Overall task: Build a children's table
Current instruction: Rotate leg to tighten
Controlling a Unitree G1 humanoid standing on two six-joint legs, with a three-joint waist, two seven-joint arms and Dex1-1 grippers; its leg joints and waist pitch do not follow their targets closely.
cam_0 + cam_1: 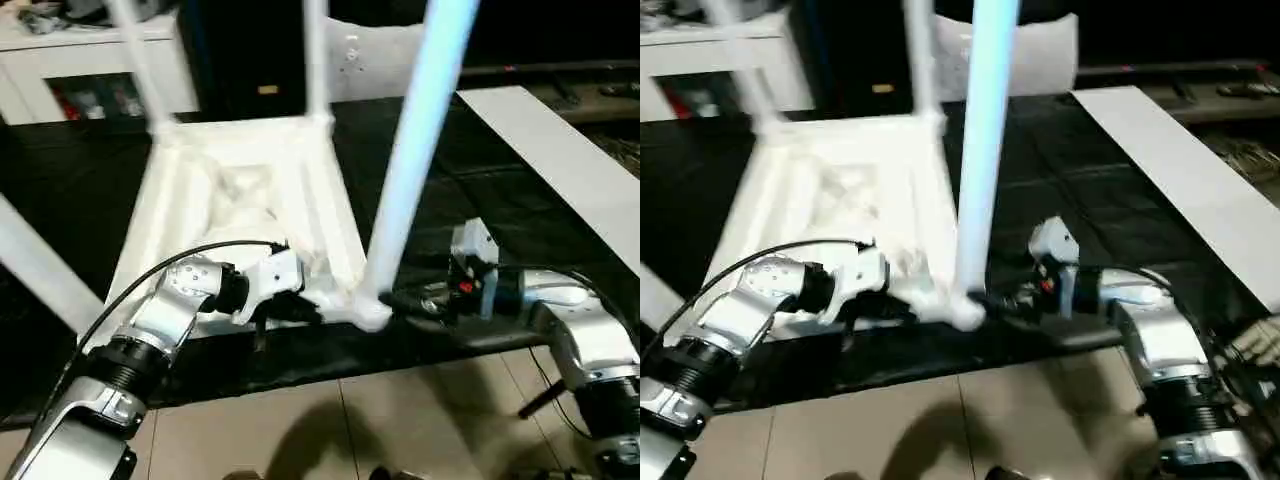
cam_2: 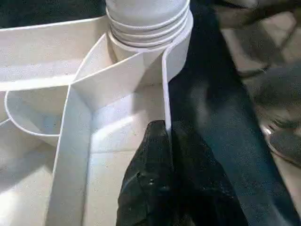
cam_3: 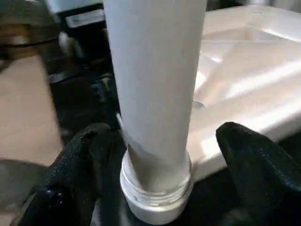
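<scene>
Silver forearms of mine reach in from both sides toward the near edge of the small white plastic children's table [image 1: 240, 190], which lies upside down on the black-covered work table [image 1: 420, 150], ribbed underside up. My left jaws [image 2: 164, 155] are clamped together on the thin rim of the top, just beside the near right corner socket. My right jaws [image 3: 155, 155] stand apart, one finger on either side of the long round tapered white leg [image 1: 415, 150] seated in that socket, not pressing it. That leg's long axis runs upright, leaning slightly. Three other legs also rise from their corners, so I judge that only the near right one is still being screwed in.
</scene>
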